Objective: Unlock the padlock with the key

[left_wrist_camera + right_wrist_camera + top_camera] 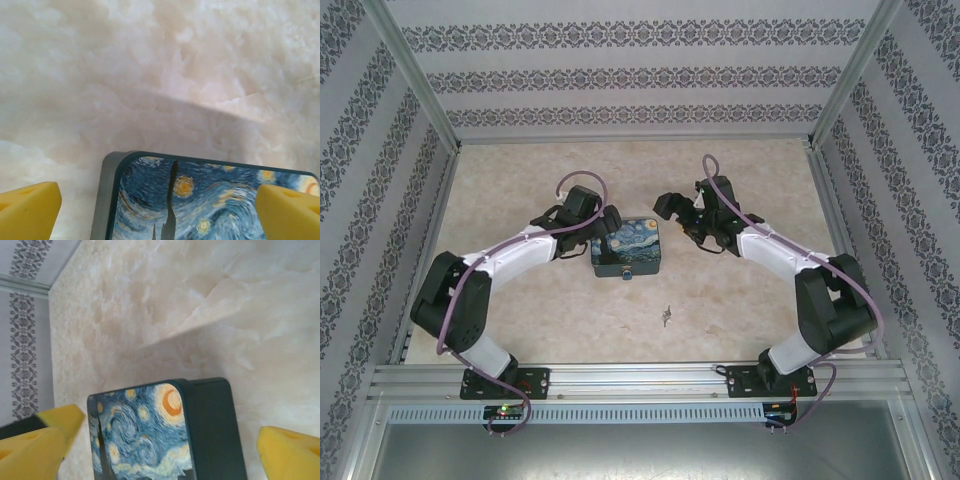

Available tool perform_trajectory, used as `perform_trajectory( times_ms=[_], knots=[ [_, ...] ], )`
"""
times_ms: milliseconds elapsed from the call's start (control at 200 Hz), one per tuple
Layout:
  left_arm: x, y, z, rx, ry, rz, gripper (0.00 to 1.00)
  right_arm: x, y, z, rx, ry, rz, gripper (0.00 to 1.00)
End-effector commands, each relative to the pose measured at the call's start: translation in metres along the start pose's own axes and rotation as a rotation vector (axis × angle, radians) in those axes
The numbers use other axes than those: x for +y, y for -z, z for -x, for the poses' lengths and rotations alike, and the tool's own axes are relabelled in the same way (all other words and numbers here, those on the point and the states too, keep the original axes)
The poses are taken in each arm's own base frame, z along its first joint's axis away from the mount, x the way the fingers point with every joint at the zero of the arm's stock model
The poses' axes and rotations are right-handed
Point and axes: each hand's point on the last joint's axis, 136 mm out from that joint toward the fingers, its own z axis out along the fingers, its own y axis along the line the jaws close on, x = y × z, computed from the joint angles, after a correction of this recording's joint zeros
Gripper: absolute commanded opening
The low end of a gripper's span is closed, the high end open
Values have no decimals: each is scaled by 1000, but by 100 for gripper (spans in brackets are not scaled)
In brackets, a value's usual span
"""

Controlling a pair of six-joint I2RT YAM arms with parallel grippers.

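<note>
Dark printed box (628,243), padlock (626,272) on front

The top view looks steeply down from above and behind the arm bases (505,383), taking in the whole bench (750,300). Both wrist views sit close, facing down — all three share the painted box (627,247).

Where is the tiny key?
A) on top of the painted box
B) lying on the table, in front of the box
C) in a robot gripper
B: the key lies on the bare table, nearer the arm bases than the box.
</note>
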Motion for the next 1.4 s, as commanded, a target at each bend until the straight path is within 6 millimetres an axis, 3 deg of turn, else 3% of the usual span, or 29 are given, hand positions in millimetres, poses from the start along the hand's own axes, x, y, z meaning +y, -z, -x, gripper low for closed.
perform_trajectory(
  times_ms=[0, 135, 295, 495, 664, 884, 1084, 1394],
  knots=[
    [-5, 28, 29, -102, -70, 8, 99, -24, 13, -1, -39, 54, -93, 98],
    [-6, 50, 45, -175, -113, 7, 99, -45, 27, -2, -77, 35, -134, 98],
    [-9, 59, 48, -203, -137, -23, 99, -56, 38, -24, -21, 10, -133, 96],
    [-1, 48, 36, -166, -127, -7, 99, -75, 52, -80, 86, 26, -275, 80],
    [0, 44, 28, -164, -103, -47, 99, -85, 57, -134, 164, 118, -439, 75],
    [4, 49, 18, -100, -103, -37, 99, -96, 51, -177, 214, 150, -568, 70],
    [14, 52, 11, -89, -72, -27, 99, -94, 35, -195, 245, 164, -619, 58],
    [18, 52, 3, -79, -58, -36, 99, -92, 22, -203, 267, 180, -657, 55]
  ],
)
